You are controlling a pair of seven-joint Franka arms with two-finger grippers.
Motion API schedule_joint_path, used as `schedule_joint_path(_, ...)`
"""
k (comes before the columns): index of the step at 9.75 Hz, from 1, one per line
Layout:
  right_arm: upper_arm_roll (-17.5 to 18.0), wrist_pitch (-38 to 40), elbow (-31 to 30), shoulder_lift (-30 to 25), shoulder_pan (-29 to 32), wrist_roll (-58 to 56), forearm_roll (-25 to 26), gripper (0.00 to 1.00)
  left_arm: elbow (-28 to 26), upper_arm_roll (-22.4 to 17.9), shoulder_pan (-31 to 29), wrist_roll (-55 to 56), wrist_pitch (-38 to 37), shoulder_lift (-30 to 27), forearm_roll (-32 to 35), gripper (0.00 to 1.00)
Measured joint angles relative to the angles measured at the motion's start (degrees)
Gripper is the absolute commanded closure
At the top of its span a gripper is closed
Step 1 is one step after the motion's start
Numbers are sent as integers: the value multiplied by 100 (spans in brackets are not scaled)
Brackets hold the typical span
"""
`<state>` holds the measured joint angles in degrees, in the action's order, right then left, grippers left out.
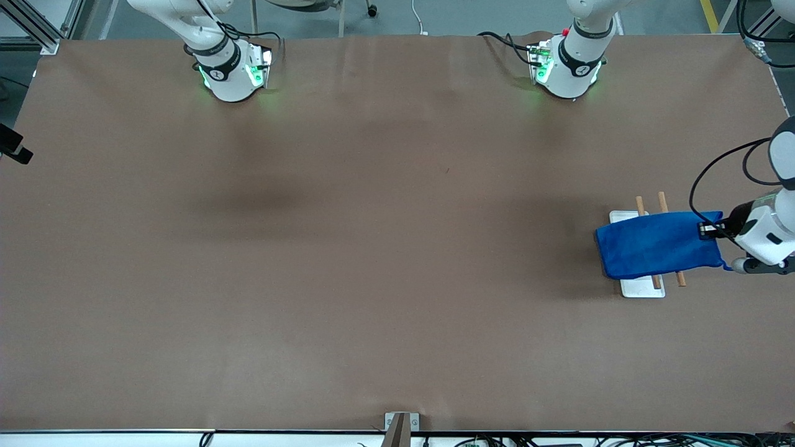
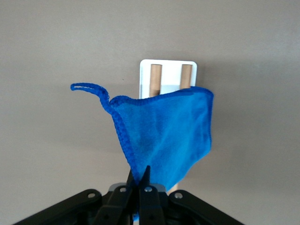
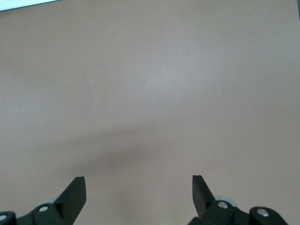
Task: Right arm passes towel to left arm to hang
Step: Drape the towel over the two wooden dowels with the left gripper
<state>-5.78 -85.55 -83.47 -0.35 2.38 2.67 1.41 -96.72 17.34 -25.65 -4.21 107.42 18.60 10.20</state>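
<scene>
The blue towel (image 1: 658, 245) hangs spread over the white tray with wooden rods (image 1: 643, 287) at the left arm's end of the table. My left gripper (image 1: 708, 230) is shut on one edge of the towel and holds it over the tray. In the left wrist view the towel (image 2: 164, 136) hangs from my shut left gripper (image 2: 138, 176), its hanging loop (image 2: 89, 88) sticking out at one corner, with the tray (image 2: 168, 65) showing past it. My right gripper (image 3: 138, 187) is open and empty over bare table; only the right arm's base (image 1: 233, 68) shows in the front view.
The left arm's base (image 1: 568, 65) stands at the table's back edge. A small grey bracket (image 1: 400, 425) sits at the table's front edge. Brown cloth (image 1: 372, 248) covers the whole table.
</scene>
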Motion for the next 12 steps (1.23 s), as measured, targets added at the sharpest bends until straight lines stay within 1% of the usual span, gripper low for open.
schedule_joint_path(3, 2, 0, 0, 0, -1, 0, 0, 0, 27, -12, -195, -407, 62, 43, 1, 99)
schedule_joint_path(12, 5, 0, 0, 0, -1, 0, 0, 0, 76, -23, -802, -1101, 666, 644, 1, 99)
